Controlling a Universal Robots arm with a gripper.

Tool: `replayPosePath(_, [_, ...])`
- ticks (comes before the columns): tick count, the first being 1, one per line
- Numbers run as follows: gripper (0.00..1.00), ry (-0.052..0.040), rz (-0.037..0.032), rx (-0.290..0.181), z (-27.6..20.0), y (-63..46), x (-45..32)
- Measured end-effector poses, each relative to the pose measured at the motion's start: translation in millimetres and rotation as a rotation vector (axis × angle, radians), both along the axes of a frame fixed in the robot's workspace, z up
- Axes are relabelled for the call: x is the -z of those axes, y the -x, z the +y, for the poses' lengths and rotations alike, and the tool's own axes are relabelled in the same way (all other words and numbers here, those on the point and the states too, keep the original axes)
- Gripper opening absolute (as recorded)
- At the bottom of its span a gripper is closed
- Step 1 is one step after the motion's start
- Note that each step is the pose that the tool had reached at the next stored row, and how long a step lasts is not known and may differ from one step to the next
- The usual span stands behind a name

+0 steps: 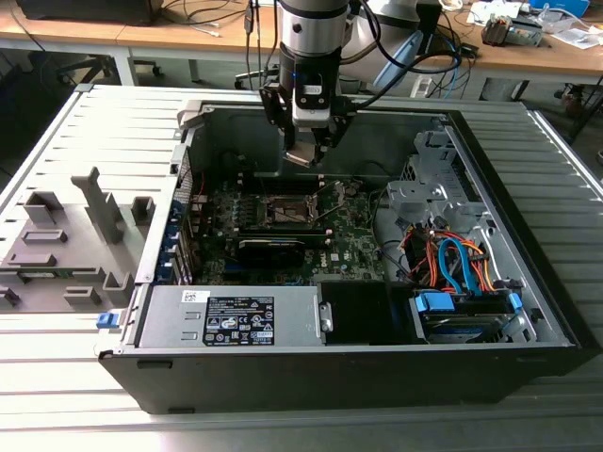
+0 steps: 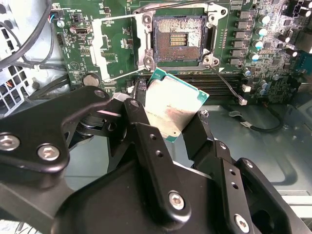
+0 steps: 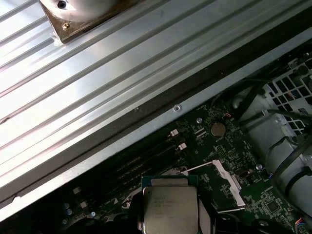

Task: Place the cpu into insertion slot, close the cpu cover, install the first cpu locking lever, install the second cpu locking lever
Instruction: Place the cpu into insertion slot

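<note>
While gripper clamps cpu by two opposite edges, above motherboard, near open insertion slot but not over it: risks.
- Chip looks rotated against slot; skewed landing could bend socket pins.
- Thin-edge hold; slip drops it on board.
- Cpu look: flat square, dull silver lid, green rim.

Black angular gripper: matt, smooth, bright steel screw heads.
Small square cpu, between its tips: dull silver-grey metal top, green board rim.
Green circuit board, beneath the gripper: glossy lacquer.
Ribbed grey table, well out from it: satin metal.
</note>
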State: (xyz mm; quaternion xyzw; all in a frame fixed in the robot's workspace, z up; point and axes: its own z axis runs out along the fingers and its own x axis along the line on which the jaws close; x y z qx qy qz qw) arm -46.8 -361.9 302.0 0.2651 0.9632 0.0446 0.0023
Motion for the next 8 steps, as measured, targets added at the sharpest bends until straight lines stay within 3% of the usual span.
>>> replayPosePath(8, [0.54,0.0000,0.0000,0.023,0.0,0.0,0.0])
